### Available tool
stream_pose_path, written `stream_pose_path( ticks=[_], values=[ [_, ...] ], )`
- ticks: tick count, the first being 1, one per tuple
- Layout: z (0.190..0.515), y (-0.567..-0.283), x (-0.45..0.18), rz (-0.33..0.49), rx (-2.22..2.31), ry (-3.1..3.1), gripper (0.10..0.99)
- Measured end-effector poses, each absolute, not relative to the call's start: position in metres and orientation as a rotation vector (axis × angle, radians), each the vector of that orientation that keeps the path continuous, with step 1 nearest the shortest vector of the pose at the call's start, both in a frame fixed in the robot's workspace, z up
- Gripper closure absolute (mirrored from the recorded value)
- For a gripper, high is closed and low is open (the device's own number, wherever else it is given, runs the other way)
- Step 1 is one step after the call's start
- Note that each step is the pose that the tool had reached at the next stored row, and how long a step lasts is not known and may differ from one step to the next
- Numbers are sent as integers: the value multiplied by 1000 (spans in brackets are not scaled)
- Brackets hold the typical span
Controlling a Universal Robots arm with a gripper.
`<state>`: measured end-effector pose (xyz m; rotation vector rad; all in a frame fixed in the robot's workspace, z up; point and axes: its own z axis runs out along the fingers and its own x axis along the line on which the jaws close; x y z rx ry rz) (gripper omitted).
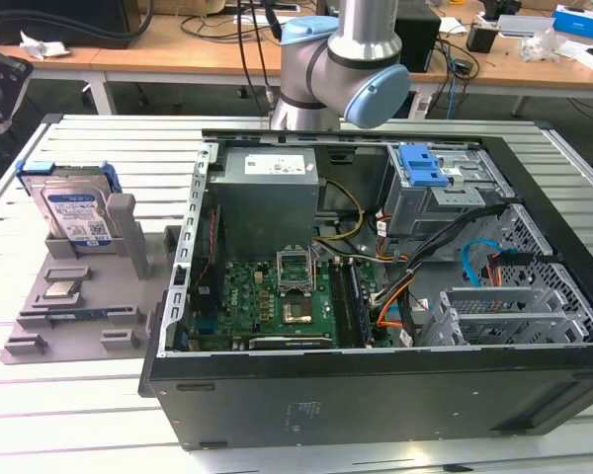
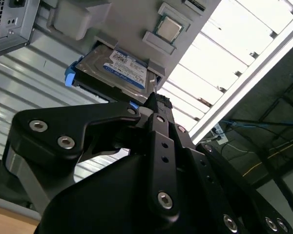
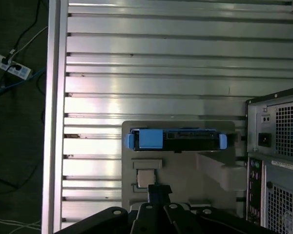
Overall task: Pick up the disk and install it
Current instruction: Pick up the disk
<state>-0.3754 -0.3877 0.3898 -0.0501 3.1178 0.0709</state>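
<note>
The disk (image 1: 74, 212) is a silver hard drive with a white-and-blue label and a blue frame. It stands on edge in a slot of the grey holder (image 1: 79, 306) at the exterior view's left. In both wrist views I see the disk (image 2: 122, 68) (image 3: 176, 139) from well above, still seated in the holder. My gripper (image 2: 156, 100) (image 3: 159, 190) hangs high over the holder, apart from the disk. Its black fingers are shut tip to tip with nothing between them.
A small square processor chip (image 1: 59, 289) (image 3: 145, 178) lies on the holder beside the disk. The open computer case (image 1: 376, 247) fills the exterior view's middle and right, with a grey drive cage (image 1: 440, 197) and blue latch (image 1: 422, 166) at its back. The slatted table's edge (image 3: 56, 122) is close.
</note>
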Motion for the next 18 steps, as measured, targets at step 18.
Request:
stream_pose_path(
  ticks=[18],
  values=[
    [390,-388,-375,75,-451,3091,984]
  ],
)
